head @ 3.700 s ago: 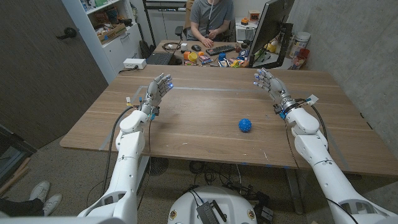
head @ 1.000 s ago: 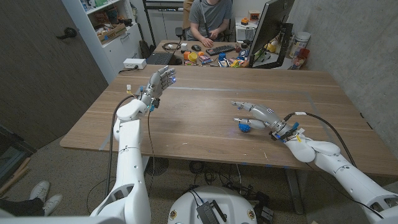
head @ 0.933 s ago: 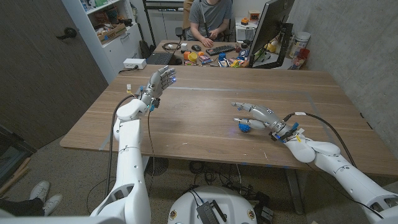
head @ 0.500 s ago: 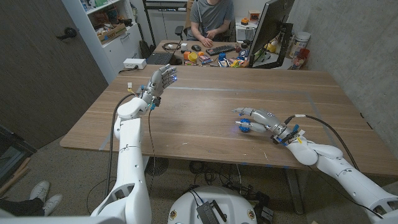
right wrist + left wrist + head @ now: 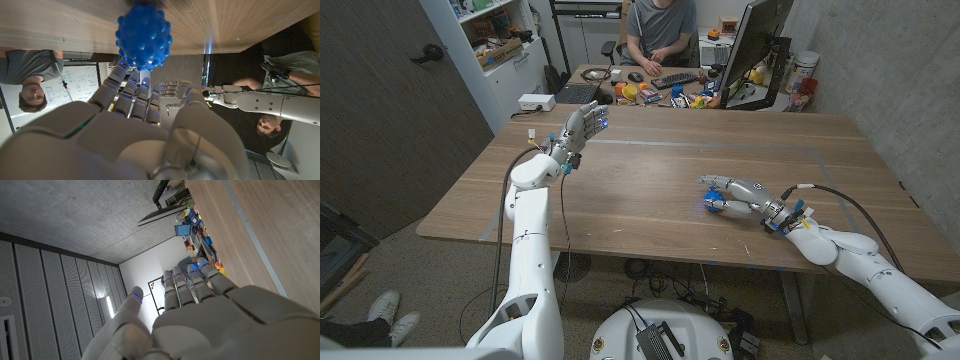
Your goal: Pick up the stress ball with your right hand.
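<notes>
Reaching low across the wooden tabletop (image 5: 620,200), the robot's right hand (image 5: 740,193) is cupping its fingers around the blue stress ball (image 5: 713,203), which is sitting right of centre in the head view. Whether the hand is already gripping the ball or only touching it cannot be told; the right wrist view is showing the ball (image 5: 144,36) resting on the wood just beyond the fingertips (image 5: 131,75), apparently not yet enclosed. Covered in small rounded nubs, the ball is looking soft, light and squeezable, likely to roll if nudged, so a wrap around its widest part from both sides is seeming the safest hold, with the nubs giving grip. At upper left of the head view, the left hand (image 5: 582,125) is hanging raised above the tabletop, fingers apart, holding nothing.
</notes>
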Controlling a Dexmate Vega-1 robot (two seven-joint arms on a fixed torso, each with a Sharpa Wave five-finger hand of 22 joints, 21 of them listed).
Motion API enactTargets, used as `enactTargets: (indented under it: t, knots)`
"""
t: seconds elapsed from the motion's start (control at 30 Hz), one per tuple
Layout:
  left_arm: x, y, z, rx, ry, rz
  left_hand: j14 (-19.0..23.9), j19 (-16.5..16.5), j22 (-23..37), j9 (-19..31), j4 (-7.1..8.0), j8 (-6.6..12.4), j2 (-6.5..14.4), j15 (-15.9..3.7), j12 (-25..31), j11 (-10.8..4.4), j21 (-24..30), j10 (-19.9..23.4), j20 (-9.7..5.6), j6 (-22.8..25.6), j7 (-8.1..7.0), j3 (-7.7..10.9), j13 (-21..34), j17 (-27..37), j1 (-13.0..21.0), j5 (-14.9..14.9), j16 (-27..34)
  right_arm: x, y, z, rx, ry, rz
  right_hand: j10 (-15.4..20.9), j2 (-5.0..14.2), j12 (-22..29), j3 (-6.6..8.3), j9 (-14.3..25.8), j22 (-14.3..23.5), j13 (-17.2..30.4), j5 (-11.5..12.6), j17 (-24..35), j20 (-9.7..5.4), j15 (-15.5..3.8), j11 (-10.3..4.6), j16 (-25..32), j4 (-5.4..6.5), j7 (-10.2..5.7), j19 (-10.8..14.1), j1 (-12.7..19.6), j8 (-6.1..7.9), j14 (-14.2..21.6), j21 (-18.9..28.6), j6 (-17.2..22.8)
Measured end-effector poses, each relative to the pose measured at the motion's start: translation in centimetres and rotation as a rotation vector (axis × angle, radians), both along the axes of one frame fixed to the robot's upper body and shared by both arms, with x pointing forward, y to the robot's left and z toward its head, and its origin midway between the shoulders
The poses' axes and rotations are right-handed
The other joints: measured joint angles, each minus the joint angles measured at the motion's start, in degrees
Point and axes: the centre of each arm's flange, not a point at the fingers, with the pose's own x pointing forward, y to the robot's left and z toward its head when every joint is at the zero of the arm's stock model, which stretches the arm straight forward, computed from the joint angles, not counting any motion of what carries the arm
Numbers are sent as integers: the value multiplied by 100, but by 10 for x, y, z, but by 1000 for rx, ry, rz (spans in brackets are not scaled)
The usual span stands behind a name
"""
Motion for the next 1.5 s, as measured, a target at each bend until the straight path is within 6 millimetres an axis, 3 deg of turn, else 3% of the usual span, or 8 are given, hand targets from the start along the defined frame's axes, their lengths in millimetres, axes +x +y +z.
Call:
enactTargets:
  t: [0.13, 0.27, 0.43, 0.57, 0.7, 0.8, 0.93, 1.5]
  knots:
    - [-1, -2, 2, 6, -3, -1, 0, -22, 0, 0, 0, 0, 0, 0, 0, -6, 0, 55, -21, 60, -3, 0, 0, 0, 0, 0, 23, 3, -3, 0, -19, 7, -1, -67, -114, -2, 71, 0, 0, 0, 0, 0, -45, 12, -29, 0, 0, 30, -35, 161, -42, -48, -39, -152]
    - [-1, -3, 4, 10, -5, -3, 0, -22, 0, 0, 16, 0, 0, 0, 26, -2, 0, 61, -21, 59, -2, -17, 0, 0, 0, 0, 23, 5, -6, 1, -31, 11, 4, -101, -190, 25, 286, 11, 0, 6, -10, 31, -278, -111, 21, 102, 34, 103, 162, 612, -43, 212, -15, -284]
    - [-1, -5, 5, 13, -7, -5, 0, -22, 0, 0, 39, 45, 0, 0, 26, -2, 0, 61, -21, 87, 9, -40, 0, 29, 0, 0, 23, 8, -9, 0, -31, 15, 17, 219, -132, 159, 694, 16, 23, 16, -103, 136, -303, -126, 105, 222, 56, 170, 787, 1257, 62, 833, 208, -98]
    - [-1, -6, 6, 14, -9, -5, 0, -21, 0, 0, 66, 45, 0, 0, 26, -1, 0, 61, -21, 151, 8, -67, 0, 30, 0, 0, 23, 9, -12, -1, -22, 22, 32, 322, -80, 188, 1124, 15, 135, 16, -209, 211, -232, -146, 43, 222, -3, 116, 1083, 2137, 62, 1099, 470, 54]
    - [-1, -8, 7, 15, -13, -4, 0, -22, 0, 0, 104, 45, -16, 0, 26, -1, 0, 61, -21, 164, 21, -105, 0, 30, -79, 0, 23, 10, -16, -2, -9, 29, 47, 418, -145, 188, 1506, 16, 459, 16, -433, 309, -14, -156, -124, 268, -16, 6, 1297, 3566, 62, 1461, 1061, 205]
    - [-2, -9, 7, 17, -15, -4, 0, -21, 0, 0, 118, 45, -37, 0, 26, -1, 0, 61, -21, 171, 28, -119, 0, 30, -101, 0, 22, 11, -17, -4, 10, 35, 58, 462, -301, 188, 1519, 42, 617, 42, -550, 372, 25, -174, -287, 365, -3, -86, 1333, 4105, 63, 1788, 1340, 297]
    - [-2, -10, 9, 19, -19, -3, 0, -21, 0, 0, 151, 45, -60, 0, 26, -1, 0, 61, -21, 191, 48, -152, 0, 30, -123, 0, 22, 10, -18, -4, 39, 42, 73, 450, -439, 188, 1428, 42, 717, 43, -588, 423, 25, -213, -402, 411, 24, -148, 1332, 4377, 62, 1942, 1524, 359]
    - [-7, -15, 14, 28, -37, 2, 0, -21, 0, 0, 244, 45, -76, 0, 26, -1, 0, 61, -20, 226, 84, -246, 0, 57, -198, 0, 22, 1, -13, 38, 243, 8, 160, 447, -488, 142, 1309, 41, 840, 70, -610, 451, 57, -254, -522, 433, 48, -249, 1365, 4575, 62, 2023, 1692, 460]
